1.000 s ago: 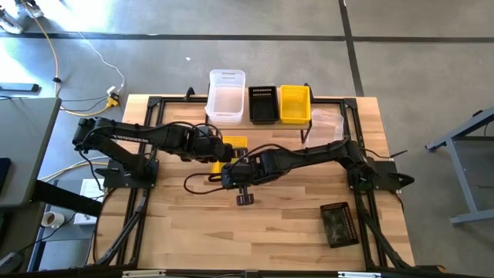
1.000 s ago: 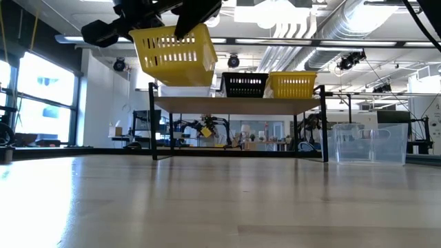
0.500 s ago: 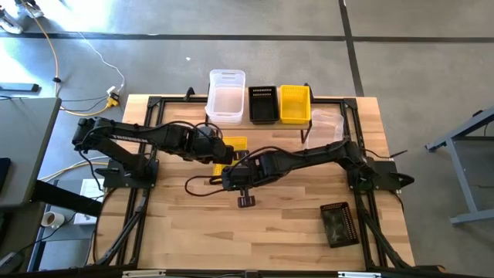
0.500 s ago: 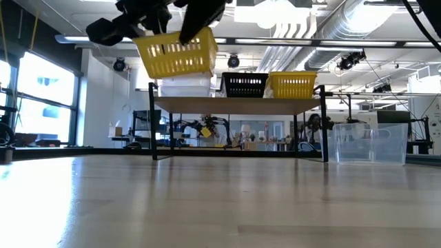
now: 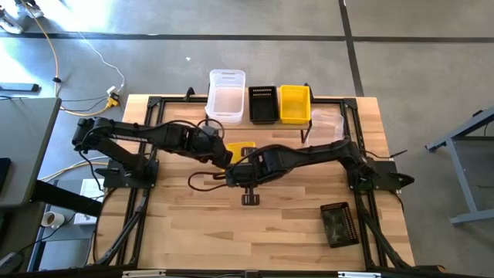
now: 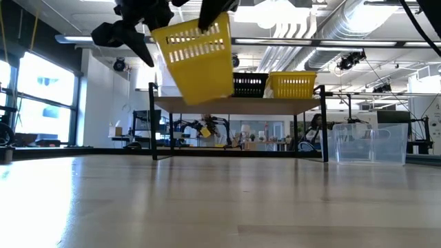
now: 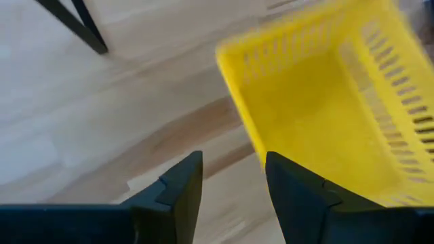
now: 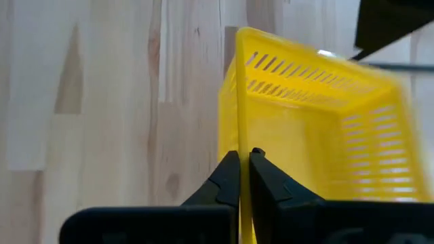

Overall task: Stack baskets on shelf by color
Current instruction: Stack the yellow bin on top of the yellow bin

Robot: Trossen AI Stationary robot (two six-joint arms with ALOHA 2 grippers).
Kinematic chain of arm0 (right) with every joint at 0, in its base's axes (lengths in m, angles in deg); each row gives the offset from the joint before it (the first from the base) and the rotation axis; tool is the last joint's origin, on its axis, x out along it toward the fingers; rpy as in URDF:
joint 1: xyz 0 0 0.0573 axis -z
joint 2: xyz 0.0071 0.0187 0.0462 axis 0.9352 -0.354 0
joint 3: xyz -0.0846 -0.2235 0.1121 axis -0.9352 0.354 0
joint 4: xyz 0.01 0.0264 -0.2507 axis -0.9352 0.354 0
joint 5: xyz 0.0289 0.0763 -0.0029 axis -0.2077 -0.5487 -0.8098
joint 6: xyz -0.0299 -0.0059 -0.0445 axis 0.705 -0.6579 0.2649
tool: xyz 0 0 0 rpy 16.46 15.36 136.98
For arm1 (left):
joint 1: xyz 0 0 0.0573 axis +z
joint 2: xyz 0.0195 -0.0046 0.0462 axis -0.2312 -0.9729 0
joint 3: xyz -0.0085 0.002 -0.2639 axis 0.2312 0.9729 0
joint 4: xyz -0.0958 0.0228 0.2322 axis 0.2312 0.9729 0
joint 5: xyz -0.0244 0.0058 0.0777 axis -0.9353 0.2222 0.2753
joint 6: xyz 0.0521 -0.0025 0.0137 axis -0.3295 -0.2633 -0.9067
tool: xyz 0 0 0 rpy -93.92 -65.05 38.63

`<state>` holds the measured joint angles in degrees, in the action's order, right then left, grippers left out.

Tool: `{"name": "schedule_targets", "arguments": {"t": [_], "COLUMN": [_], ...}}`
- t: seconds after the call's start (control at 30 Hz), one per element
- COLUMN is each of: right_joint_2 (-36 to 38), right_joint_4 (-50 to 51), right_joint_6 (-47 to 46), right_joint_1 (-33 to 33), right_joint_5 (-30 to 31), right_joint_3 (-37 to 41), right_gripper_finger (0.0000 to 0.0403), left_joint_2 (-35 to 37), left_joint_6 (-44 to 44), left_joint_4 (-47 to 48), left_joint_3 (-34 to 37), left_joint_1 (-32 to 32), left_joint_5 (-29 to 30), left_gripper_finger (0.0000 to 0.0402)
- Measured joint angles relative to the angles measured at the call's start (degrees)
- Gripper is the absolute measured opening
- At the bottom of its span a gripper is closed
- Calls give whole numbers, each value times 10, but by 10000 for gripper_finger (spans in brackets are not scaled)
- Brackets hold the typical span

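Right claw (image 8: 244, 177) pinching rim of tilted yellow basket (image 6: 200, 58); left claw (image 7: 232, 177) spread, clear. Level basket before carrying to yellow stack (image 6: 292, 84) on shelf (image 6: 238, 105).

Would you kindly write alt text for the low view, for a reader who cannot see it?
A tilted yellow basket hangs above the wooden table, pinched by the right hand; the left hand is open beside it. Behind, a shelf holds more baskets.

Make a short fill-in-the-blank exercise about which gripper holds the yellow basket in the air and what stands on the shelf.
1. The right gripper is shut on the rim of the ___ basket.
2. The left gripper is ___, apart from that basket.
3. On the shelf, the black basket stands between a yellow one and a ___ one.

Missing words: yellow; open; clear
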<state>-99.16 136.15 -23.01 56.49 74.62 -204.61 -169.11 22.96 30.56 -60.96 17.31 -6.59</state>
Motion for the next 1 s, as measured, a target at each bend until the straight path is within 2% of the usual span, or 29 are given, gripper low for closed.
{"name": "schedule_targets", "arguments": {"t": [0.17, 0.5, 0.73, 1.0], "right_joint_2": [0, 21, 30, 61], "right_joint_4": [38, 54, 65, 84], "right_joint_6": [-38, -120, -186, -221], "right_joint_1": [-2, 9, 8, 11], "right_joint_5": [-11, -33, -11, 20], "right_joint_3": [-25, -25, -26, -26], "right_gripper_finger": [0, 0, 0, 0], "left_joint_2": [5, 42, 74, 106], "left_joint_6": [-72, -239, -344, -448], "left_joint_4": [-8, -47, -74, -72], "left_joint_3": [1, 2, 1, 2], "left_joint_1": [15, 64, 106, 144], "left_joint_5": [3, -13, -51, -62], "left_gripper_finger": [143, 130, 131, 131]}}
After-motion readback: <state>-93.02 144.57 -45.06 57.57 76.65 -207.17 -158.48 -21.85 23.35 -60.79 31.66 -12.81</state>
